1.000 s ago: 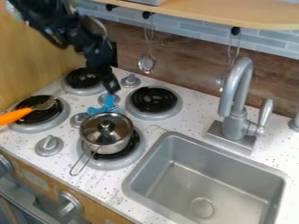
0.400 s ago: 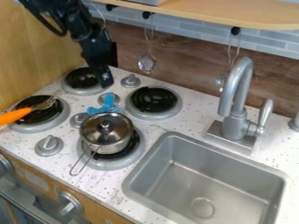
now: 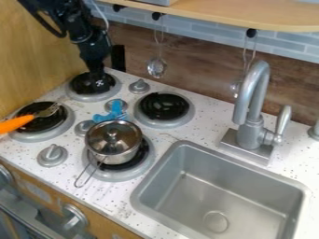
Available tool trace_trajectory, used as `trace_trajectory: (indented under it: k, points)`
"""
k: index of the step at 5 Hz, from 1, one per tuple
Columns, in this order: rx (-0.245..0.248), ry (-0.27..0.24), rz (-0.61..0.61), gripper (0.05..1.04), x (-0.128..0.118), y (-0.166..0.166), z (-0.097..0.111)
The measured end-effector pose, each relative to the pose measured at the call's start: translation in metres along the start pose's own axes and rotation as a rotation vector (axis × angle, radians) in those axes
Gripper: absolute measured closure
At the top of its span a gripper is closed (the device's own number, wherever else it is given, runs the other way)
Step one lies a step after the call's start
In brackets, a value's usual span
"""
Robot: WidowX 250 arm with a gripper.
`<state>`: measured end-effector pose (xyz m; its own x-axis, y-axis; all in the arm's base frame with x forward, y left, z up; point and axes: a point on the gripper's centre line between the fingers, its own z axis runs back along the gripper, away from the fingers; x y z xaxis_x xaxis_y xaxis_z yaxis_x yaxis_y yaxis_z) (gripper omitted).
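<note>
Tool (image 3: 98,87) at rear-left burner (image 3: 79,84); cannot tell whether open or closed. Blue item (image 3: 114,113) near tool, toward front right, on counter (image 3: 163,148), just behind lidded pot (image 3: 112,147).

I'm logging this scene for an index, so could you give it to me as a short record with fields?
gripper: at the far-left burner
pot: lidded, on the burner nearest the sink's left side
blue item: on the counter, just behind the pot
orange-handled utensil: head over the near-left burner
sink: right of the stove, faucet behind it
hanging: slotted utensil from a shelf hook
</note>
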<state>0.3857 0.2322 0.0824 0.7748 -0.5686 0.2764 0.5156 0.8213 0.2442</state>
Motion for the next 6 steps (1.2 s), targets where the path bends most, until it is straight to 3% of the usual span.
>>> trace_trajectory:
  k: [2,4,5,6]
  points:
    - [0.087,0.070,0.154,0.079,-0.053,0.031,0.014]
    - [0.106,0.126,0.222,0.079,-0.082,0.040,0.005]
    - [0.115,0.186,0.272,0.079,-0.105,0.038,0.000]
    - [0.071,0.215,0.312,0.079,-0.129,0.033,-0.005]
